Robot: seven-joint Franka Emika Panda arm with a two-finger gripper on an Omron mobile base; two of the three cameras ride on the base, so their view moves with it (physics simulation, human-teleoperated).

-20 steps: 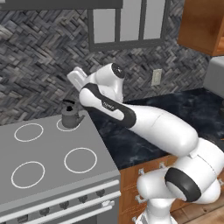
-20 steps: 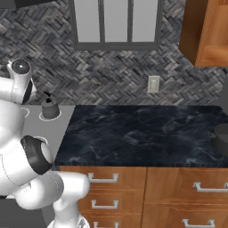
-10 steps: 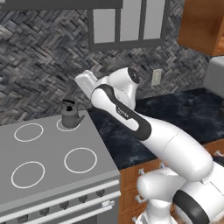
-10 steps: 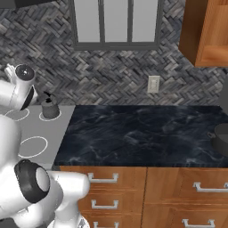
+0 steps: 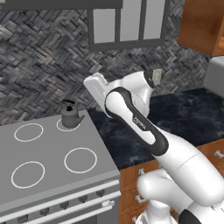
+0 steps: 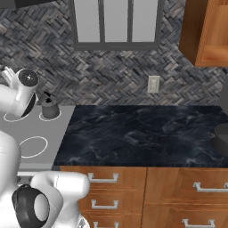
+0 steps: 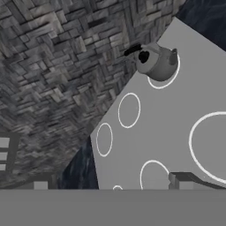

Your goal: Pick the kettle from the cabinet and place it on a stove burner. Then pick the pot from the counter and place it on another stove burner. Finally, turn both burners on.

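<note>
1. Kettle: upright on a rear burner of the stove, below the hand.
2. Hand: released, holding nothing.
3. Pot: on the counter, well apart from the hand.
4. Risk: the arm's wide swing toward the pot could clip the kettle and topple it.

The kettle stands upright on the back right burner ring of the grey stove. The white arm rises from the lower right and bends over the black countertop, its hand raised beside the kettle, apart from it. A brown cabinet hangs at upper right.
</note>
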